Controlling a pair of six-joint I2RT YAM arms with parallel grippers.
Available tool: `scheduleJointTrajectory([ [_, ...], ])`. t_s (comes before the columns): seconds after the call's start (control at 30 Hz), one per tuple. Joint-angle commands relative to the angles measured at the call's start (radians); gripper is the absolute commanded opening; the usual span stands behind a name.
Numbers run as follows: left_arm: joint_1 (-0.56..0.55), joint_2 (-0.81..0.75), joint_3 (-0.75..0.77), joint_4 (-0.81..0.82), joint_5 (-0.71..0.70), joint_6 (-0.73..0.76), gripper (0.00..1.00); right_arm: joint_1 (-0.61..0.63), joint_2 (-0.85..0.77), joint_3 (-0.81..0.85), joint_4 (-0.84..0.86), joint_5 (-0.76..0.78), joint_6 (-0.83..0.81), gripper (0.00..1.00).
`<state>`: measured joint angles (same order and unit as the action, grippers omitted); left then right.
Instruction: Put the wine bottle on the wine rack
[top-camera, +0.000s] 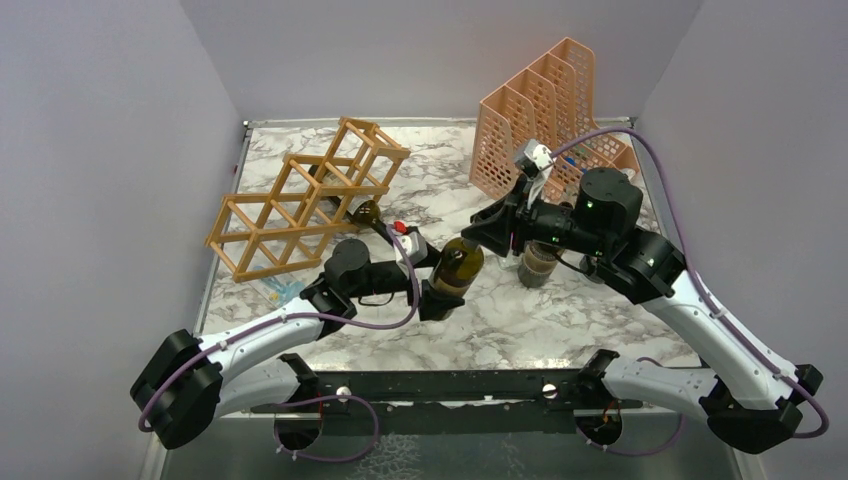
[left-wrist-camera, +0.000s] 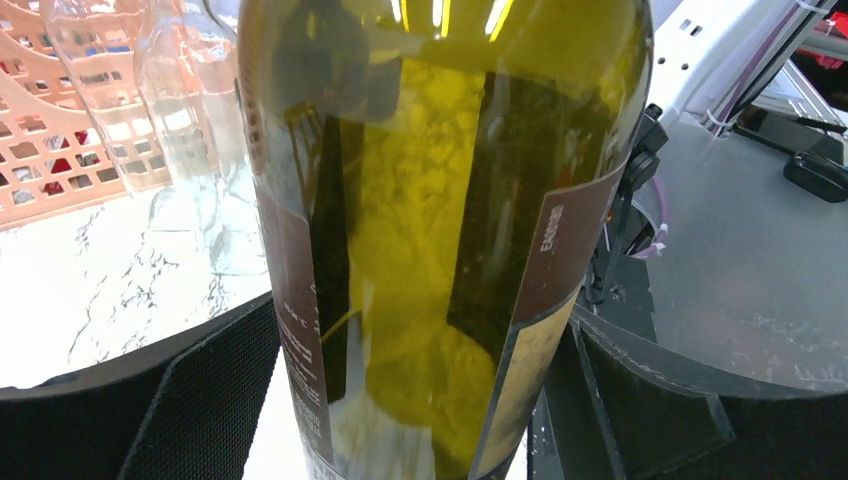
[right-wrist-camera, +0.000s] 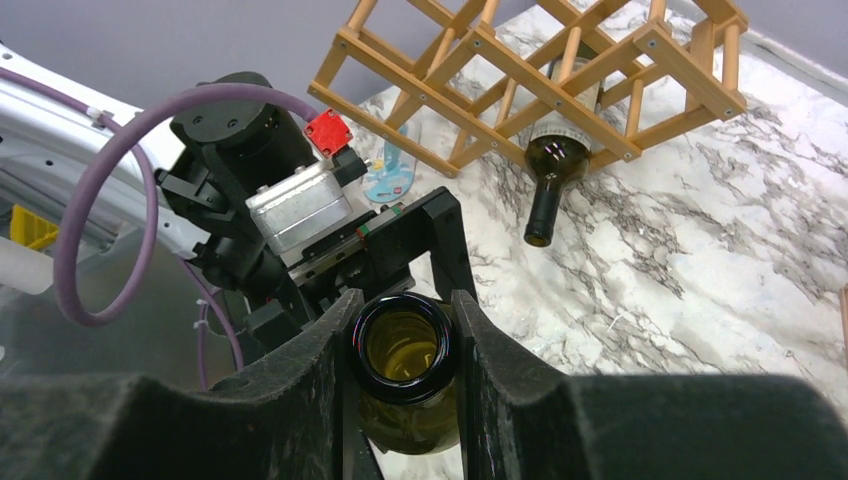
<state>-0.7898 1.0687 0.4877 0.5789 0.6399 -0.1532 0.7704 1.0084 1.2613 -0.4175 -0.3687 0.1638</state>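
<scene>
An olive-green wine bottle (top-camera: 458, 268) with a dark label is held up over the table's middle. My right gripper (top-camera: 490, 232) is shut on its neck; in the right wrist view the fingers (right-wrist-camera: 320, 370) press both sides of the open mouth (right-wrist-camera: 400, 345). My left gripper (top-camera: 452, 283) is open around the bottle's body (left-wrist-camera: 430, 230), and a strip of table shows between its left finger (left-wrist-camera: 200, 400) and the glass. The wooden wine rack (top-camera: 300, 200) (right-wrist-camera: 560, 70) lies at the back left, a second dark bottle (top-camera: 368, 212) (right-wrist-camera: 553, 165) poking out of it.
A peach mesh file holder (top-camera: 545, 110) (left-wrist-camera: 60, 130) stands at the back right. A dark jar (top-camera: 538, 265) sits just right of the held bottle, under the right arm. A clear glass vessel (left-wrist-camera: 190, 110) shows in the left wrist view. A small blue item (top-camera: 285, 290) lies before the rack.
</scene>
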Motion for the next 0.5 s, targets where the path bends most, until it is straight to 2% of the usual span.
scheduleJointTrajectory([
  [0.0,-0.01,-0.01,-0.006,0.053,0.011,0.009,0.97,0.002,-0.065,0.033,0.163,-0.056,0.042,0.01],
  [0.1,-0.016,-0.002,0.004,0.063,0.009,0.012,0.94,0.003,-0.079,0.014,0.186,-0.052,0.048,0.01],
  [0.17,-0.018,-0.003,0.006,0.074,-0.013,0.015,0.85,0.003,-0.086,0.012,0.191,-0.04,0.051,0.01],
  [0.3,-0.02,-0.006,0.012,0.104,-0.032,0.052,0.54,0.003,-0.095,0.007,0.184,-0.031,0.051,0.01],
  [0.4,-0.022,0.011,0.043,0.107,0.0,0.112,0.24,0.002,-0.093,0.014,0.159,-0.034,0.05,0.02],
  [0.47,-0.022,0.022,0.067,0.106,0.036,0.166,0.01,0.003,-0.087,0.029,0.122,-0.02,0.055,0.09],
])
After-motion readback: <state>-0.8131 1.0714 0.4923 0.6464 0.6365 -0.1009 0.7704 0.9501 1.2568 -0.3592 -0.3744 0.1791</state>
